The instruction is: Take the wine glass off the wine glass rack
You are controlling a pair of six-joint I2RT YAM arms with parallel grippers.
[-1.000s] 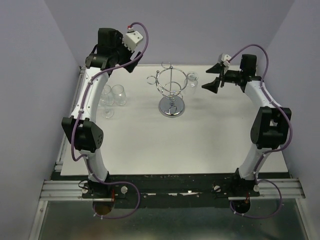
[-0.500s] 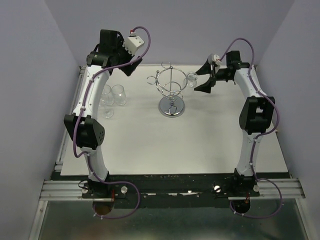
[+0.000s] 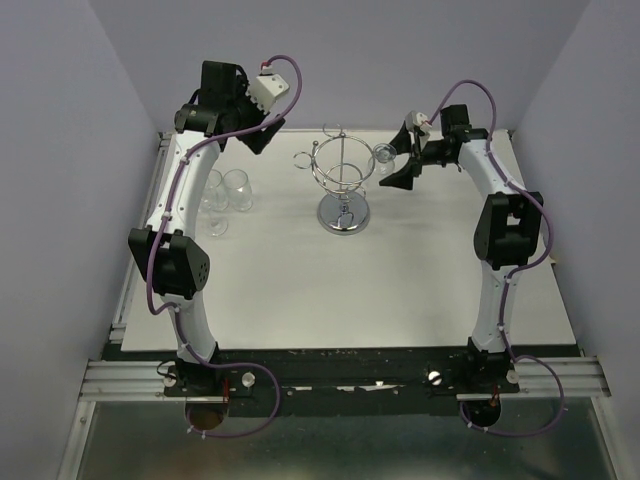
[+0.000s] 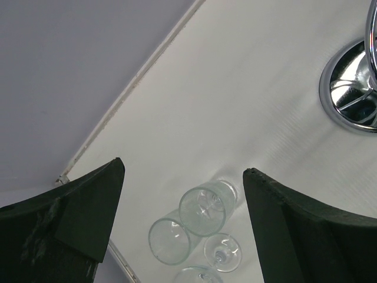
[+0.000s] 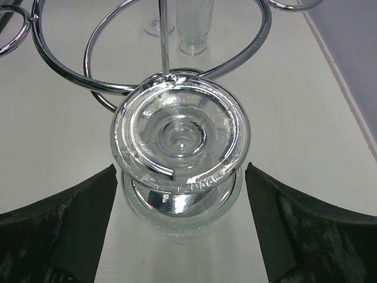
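Observation:
The chrome wine glass rack (image 3: 343,178) stands at the back middle of the table. A wine glass (image 3: 383,156) hangs upside down from a loop on its right side. In the right wrist view the glass's round foot (image 5: 179,134) rests in a rack loop (image 5: 106,88), with the bowl below it. My right gripper (image 3: 398,158) is open; its fingers (image 5: 65,230) flank the glass without touching it. My left gripper (image 3: 262,132) hangs open, high over the back left, with nothing between its fingers (image 4: 88,206).
Several clear glasses (image 3: 225,190) stand on the white table (image 3: 330,290) left of the rack; the left wrist view looks down on them (image 4: 203,207). The rack's mirrored base (image 4: 350,94) shows at that view's right edge. Lilac walls close in the back and sides.
My right arm has swung left toward the rack, bringing its open gripper around the hanging glass. The left arm has barely moved.

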